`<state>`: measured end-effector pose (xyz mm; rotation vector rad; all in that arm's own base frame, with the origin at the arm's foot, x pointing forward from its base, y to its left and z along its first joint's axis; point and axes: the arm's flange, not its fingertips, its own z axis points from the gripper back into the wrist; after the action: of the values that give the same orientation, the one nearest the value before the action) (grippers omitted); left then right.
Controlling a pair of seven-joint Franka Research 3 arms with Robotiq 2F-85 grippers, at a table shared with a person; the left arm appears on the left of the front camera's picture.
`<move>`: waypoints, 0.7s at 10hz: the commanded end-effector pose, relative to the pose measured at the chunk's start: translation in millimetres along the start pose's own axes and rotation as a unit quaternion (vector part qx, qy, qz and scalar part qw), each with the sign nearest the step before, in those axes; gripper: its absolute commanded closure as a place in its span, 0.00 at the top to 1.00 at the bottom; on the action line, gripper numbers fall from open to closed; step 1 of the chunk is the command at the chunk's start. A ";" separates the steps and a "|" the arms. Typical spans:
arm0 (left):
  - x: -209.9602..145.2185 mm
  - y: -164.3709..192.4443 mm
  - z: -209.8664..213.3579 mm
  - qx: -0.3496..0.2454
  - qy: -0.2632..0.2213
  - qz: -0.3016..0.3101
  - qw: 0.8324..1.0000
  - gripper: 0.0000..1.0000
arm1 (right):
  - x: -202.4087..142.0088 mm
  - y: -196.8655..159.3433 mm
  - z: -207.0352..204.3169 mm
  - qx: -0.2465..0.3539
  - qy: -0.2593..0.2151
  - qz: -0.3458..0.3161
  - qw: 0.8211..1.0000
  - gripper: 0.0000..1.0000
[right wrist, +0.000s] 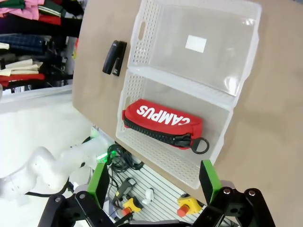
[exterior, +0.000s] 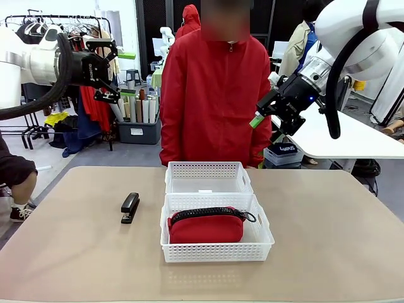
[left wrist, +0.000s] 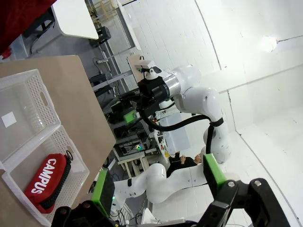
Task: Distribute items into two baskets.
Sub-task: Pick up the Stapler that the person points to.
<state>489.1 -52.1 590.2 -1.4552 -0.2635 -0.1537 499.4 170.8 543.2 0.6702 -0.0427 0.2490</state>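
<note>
Picking up the black stapler looks like the step in hand. It lies flat on the table just beside the left wall of the near basket, apart from it, with its long axis running roughly away from the robot. The red zip pouch already sits in that near basket, zipper uppermost. The far basket, touching the near one, holds nothing but its small white label.

Both arms hang high above the table. The left gripper and the right gripper each have their jaws spread wide and hold nothing. A person in a red jacket stands at the far edge.

The left arm is probably the better choice, as the stapler is on its side of the table. It should come straight down with the fingers set across the stapler's narrow width and centred along its length. The stapler is low and small, so the pads must drop almost to the tabletop before closing. The inner finger needs to stay clear of the lattice wall. The stapler should then be lifted well above the rim, carried over the empty far basket and lowered before release.
</note>
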 end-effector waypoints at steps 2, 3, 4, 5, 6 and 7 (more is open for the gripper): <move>-0.3 -3.1 -0.1 -0.002 0.001 -0.003 1.000 1.00 | 4.9 2.4 0.5 0.006 0.013 0.003 1.000 1.00; -0.3 -3.1 -0.1 -0.002 0.001 -0.003 1.000 1.00 | 4.9 2.4 0.5 0.006 0.013 0.003 1.000 1.00; -0.3 -3.1 -0.1 -0.002 0.001 -0.003 1.000 1.00 | -0.3 -0.7 -3.4 0.002 0.009 -0.001 1.000 1.00; -0.3 -3.1 -0.1 -0.002 0.001 -0.003 1.000 1.00 | 0.2 -0.7 10.4 0.033 -0.038 -0.028 0.998 1.00; -0.3 -3.1 -0.1 -0.002 0.001 -0.003 1.000 1.00 | -2.6 -2.1 31.3 0.066 -0.084 -0.045 0.993 1.00; -0.3 -3.1 -0.1 -0.002 0.001 -0.003 1.000 1.00 | -6.9 -2.8 44.2 0.079 -0.121 -0.055 0.988 1.00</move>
<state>489.1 -52.1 590.2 -1.4552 -0.2636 -0.1538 506.1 146.5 569.3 0.7956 -0.1374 0.1356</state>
